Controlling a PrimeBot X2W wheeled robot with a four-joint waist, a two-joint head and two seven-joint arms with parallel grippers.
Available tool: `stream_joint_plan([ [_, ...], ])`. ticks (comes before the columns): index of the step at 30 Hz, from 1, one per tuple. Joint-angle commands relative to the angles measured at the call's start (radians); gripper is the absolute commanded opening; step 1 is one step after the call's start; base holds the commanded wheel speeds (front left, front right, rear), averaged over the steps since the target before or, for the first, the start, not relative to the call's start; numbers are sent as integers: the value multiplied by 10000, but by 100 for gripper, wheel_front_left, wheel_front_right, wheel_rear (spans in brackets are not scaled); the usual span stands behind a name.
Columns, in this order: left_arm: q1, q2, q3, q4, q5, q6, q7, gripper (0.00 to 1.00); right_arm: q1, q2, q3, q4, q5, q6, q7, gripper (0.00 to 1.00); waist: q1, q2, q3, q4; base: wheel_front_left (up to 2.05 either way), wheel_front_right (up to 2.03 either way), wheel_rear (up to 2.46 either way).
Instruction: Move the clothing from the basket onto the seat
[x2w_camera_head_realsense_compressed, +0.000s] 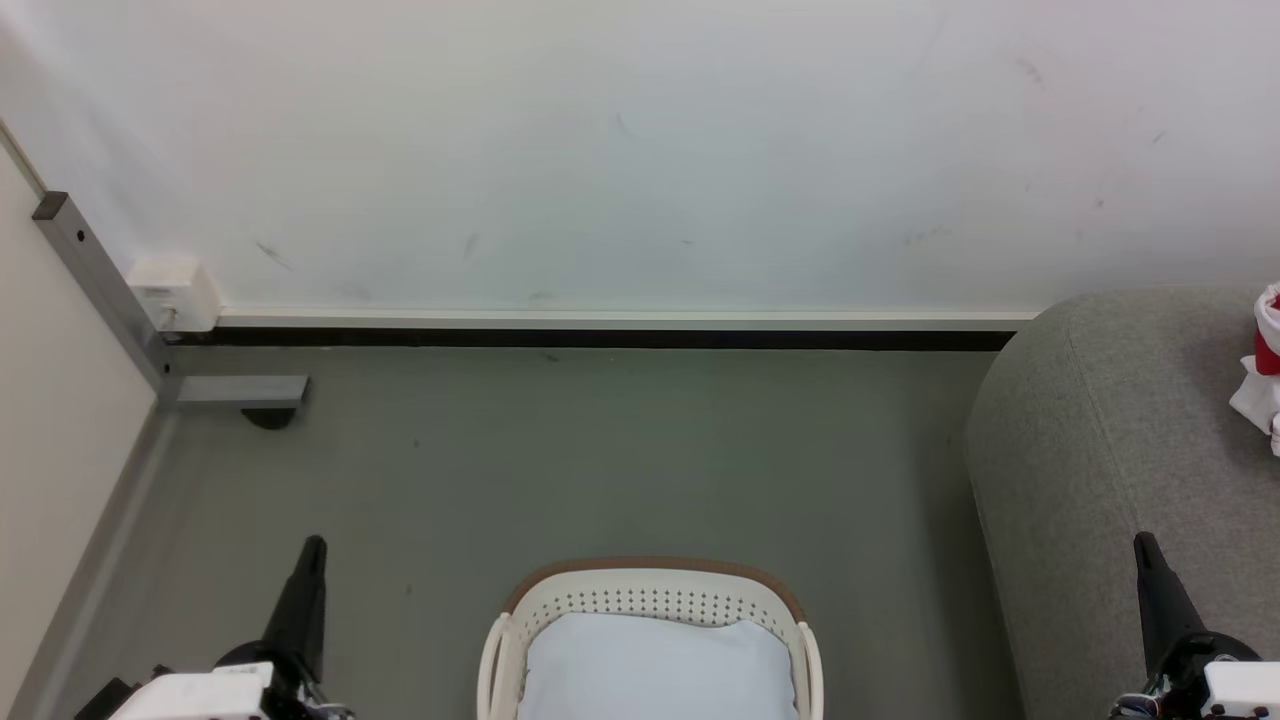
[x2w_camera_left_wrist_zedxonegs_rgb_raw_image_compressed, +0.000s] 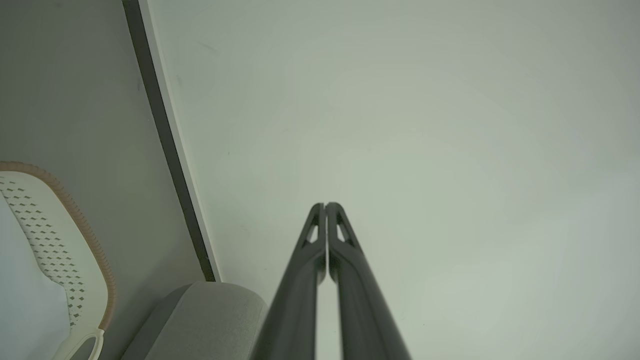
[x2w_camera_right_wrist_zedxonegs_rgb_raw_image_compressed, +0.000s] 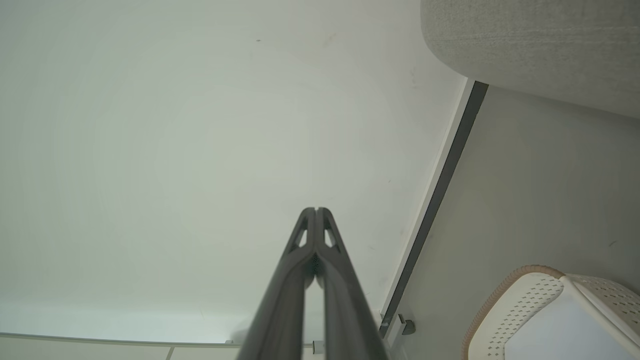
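The oval white plastic laundry basket with perforated sides and a brown woven-look rim stands on the grey floor straight ahead of the robot, between its two arms. All I can see inside it is a plain pale cloth. Its near end is cut off from view, so I cannot tell its long axis or what else it holds. The left gripper points up at the lower left with its two dark fingers pressed together on nothing, and the right gripper at the lower right is likewise closed and empty. A scrap of red clothing with white trim lies on the large grey upholstered seat, far to the right, beyond the right gripper and well apart from the basket. The right arm is plainly nearer the seat. Any further reach into the basket would, I judge, go inward from either arm.
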Motion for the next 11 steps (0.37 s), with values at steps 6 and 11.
stream_joint_plan([
  [6,-93,73,12,-33,-131,-46,36,0,-121,-70,-38,-50,7,-21,29,0,0,0,0,0,0,0,0],
  [11,-92,73,14,-31,-131,-46,36,0,-121,-70,-38,-50,7,-21,28,0,0,0,0,0,0,0,0],
])
